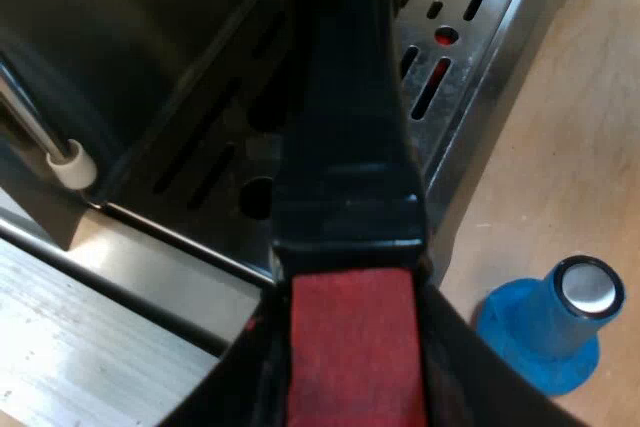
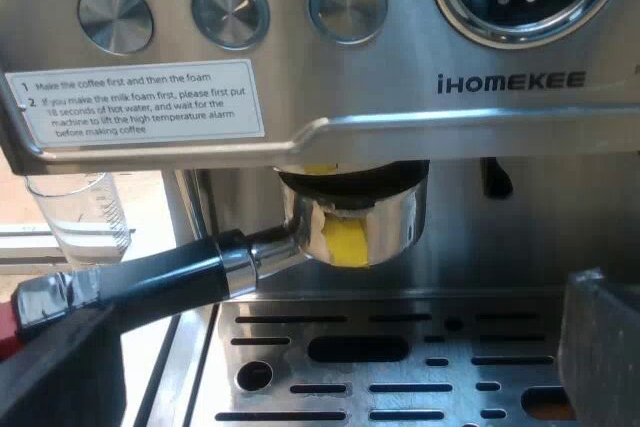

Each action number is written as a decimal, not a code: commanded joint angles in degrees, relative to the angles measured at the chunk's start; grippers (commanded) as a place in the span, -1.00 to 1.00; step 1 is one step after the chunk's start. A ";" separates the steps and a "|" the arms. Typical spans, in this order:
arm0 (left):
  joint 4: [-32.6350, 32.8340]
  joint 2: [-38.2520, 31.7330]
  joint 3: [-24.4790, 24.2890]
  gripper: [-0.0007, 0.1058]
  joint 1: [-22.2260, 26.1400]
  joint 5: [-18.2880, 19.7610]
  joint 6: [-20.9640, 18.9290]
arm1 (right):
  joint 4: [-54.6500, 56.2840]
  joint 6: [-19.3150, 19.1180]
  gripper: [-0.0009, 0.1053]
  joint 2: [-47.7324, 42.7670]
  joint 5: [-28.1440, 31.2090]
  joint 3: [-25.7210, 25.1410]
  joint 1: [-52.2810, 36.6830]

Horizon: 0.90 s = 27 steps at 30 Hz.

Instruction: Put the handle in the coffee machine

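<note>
The metal holder (image 2: pixel 365 222) sits up against the espresso machine (image 2: pixel 520 82) under its brew head, above the slotted drip tray (image 2: pixel 400 352). Its dark handle (image 2: pixel 165 272) sticks out from the front at a slant. In the left wrist view I look along that handle (image 1: pixel 345 127) to its red end (image 1: pixel 350 347). My left gripper (image 1: pixel 350 392) is shut on the red end, with a dark finger on each side. My right gripper (image 2: pixel 330 387) faces the machine's front, open, with nothing between its fingers (image 2: pixel 600 347).
A blue tamper (image 1: pixel 555 327) with a silver top stands on the wooden table beside the drip tray (image 1: pixel 470 37). A measuring glass (image 2: pixel 80 217) stands beside the machine. The steam wand's white tip (image 1: pixel 72 162) hangs near the tray's edge.
</note>
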 commanded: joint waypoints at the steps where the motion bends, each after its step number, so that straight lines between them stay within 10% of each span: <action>1: -1.01 -0.28 -0.89 -0.98 -0.09 3.31 0.25 | -0.42 -0.72 0.66 -0.12 0.35 -0.04 0.10; 27: -4.84 -0.28 -0.89 -0.98 0.32 2.04 1.07 | -0.42 -0.72 0.66 -0.12 0.35 -0.04 0.10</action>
